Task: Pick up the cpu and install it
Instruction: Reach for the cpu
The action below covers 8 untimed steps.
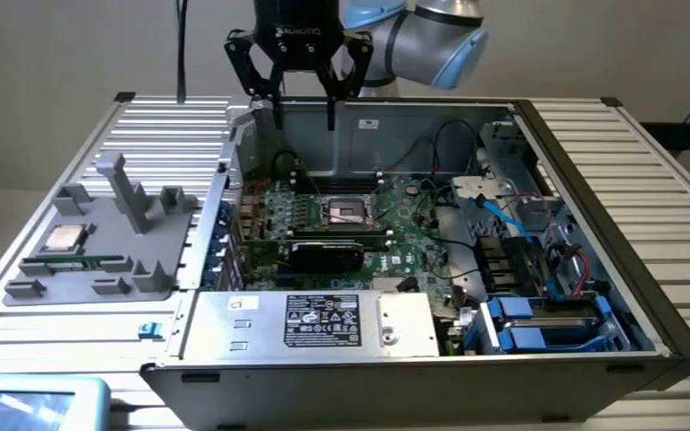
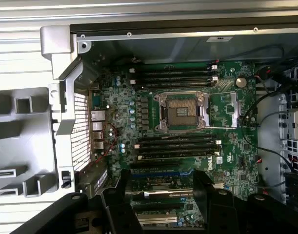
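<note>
End effector (image 1: 305,115) stands open and empty at the top centre of the exterior view; its two dark fingers hang spread apart above the rear wall of the open computer case (image 1: 441,135), touching nothing. The cpu (image 1: 64,238) lies flat, silver face up, on the grey holder (image 1: 118,242) at the exterior view's left, outside the case and well apart from the end effector; a long green memory stick (image 1: 75,264) lies just beside it on the same holder, nearer the lower edge of the frame. Holder and case rest on a ribbed metal surface (image 1: 657,180). Inside the case the socket (image 1: 351,212) sits near the middle of the green motherboard (image 1: 411,238), its metal frame around a bare dark centre; the wrist view shows it between rows of black memory slots (image 2: 178,75). A grey power supply (image 1: 321,323) with a printed label occupies the lower centre of the exterior view; blue drive bays (image 1: 525,325) sit at lower right.
</note>
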### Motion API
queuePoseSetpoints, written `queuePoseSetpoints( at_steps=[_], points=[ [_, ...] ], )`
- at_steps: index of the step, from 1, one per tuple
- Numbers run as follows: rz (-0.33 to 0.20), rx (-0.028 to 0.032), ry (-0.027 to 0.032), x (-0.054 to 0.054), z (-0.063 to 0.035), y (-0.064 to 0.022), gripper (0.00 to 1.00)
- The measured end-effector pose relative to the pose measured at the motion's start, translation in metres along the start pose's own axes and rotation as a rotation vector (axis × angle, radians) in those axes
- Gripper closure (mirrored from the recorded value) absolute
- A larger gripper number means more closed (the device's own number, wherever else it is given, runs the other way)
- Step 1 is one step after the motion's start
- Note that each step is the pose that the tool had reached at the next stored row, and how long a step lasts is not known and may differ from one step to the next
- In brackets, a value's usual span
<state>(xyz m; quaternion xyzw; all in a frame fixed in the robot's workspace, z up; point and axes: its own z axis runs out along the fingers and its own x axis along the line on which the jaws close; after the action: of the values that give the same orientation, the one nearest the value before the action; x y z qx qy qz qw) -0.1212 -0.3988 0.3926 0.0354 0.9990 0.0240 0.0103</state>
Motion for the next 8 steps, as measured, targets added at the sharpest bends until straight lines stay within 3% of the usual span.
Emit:
queuePoseSetpoints(
  at_steps=[4, 8],
  points=[
    [0.0, 0.0, 0.0, 0.0, 0.0, 0.0001, 0.38],
    [0.0, 0.0, 0.0, 0.017, -0.0003, -0.0008, 0.38]
  ],
)
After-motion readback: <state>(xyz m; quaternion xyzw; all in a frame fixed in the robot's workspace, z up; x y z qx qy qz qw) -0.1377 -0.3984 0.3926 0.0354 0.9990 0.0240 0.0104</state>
